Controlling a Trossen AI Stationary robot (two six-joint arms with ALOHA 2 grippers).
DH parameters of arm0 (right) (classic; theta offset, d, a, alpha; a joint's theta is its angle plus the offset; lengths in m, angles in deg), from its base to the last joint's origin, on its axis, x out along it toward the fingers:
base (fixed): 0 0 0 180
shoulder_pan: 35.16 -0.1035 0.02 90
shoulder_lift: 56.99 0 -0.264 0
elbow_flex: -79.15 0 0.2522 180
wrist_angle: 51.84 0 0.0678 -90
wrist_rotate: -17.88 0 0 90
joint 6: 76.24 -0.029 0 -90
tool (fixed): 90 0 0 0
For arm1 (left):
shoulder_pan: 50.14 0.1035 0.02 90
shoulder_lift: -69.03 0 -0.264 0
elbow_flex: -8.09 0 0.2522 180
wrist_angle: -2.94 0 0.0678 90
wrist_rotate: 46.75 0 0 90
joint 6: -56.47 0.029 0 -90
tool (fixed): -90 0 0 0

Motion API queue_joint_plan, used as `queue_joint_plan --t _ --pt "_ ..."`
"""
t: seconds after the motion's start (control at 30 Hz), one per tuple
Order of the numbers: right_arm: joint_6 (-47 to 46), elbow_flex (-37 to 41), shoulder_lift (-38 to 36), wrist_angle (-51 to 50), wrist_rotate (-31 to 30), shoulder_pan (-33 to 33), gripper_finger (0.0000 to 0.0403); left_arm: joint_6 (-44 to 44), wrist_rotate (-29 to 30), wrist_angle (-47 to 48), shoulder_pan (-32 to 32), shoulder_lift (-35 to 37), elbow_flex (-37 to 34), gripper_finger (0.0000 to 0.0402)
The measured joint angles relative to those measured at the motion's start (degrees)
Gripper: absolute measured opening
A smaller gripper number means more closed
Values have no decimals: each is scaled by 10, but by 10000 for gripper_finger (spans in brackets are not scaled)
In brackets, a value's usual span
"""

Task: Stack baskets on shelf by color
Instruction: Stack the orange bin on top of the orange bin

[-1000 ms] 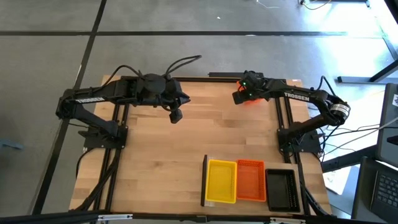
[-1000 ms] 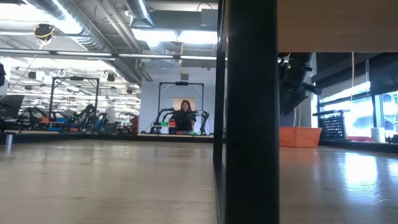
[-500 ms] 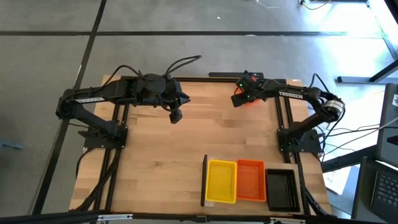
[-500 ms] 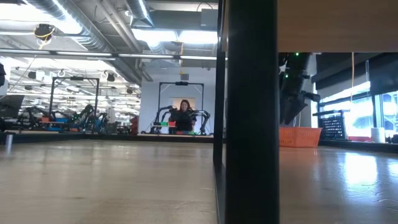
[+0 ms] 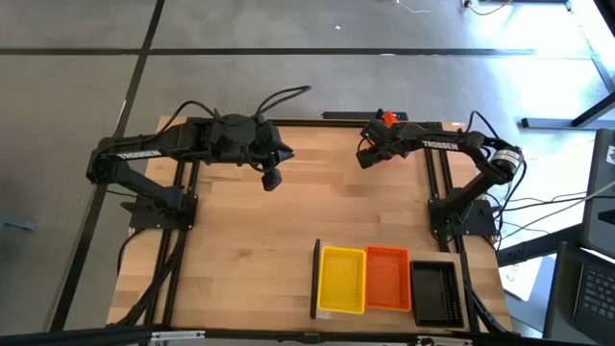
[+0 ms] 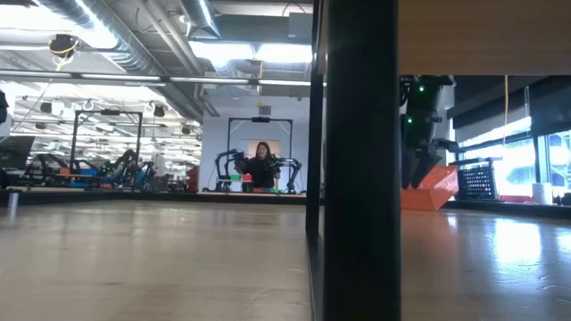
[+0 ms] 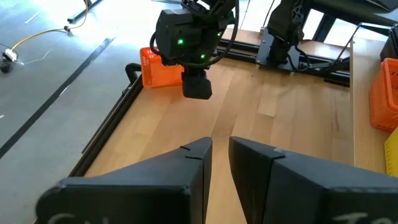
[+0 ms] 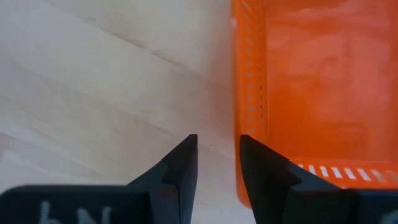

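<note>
1. Basket, orange (image 8: 311, 93), sits at my table's one-o'clock far edge, tilted.
2. Right gripper (image 8: 216, 163) just beside it; fingers slightly apart, holding nothing.
3. Left gripper (image 7: 219, 163) hovers at eleven o'clock, fingers narrowly apart, empty.
4. Shelf (image 5: 316, 279) at five o'clock carries yellow, orange and black baskets.

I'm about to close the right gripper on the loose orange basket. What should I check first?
1. Right gripper open: ok.
2. Basket wall between the fingers: not ok. The orange basket has its wall beside one finger, with only bare table showing in the gap.
3. Basket lying flat: not ok. It looks tilted in the low view.
4. Orange pile on the shelf uncovered from above: ok.
5. Left gripper out of the way: ok. It is empty, over the far middle of the table.
6. Person away from the table: ok, far back in the room.
</note>
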Motion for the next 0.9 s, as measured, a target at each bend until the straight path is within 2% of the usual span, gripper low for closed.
queue_joint_plan --t 0.9 --pt "29 0 -17 -23 -11 0 116 -17 0 0 0 0 0 47"
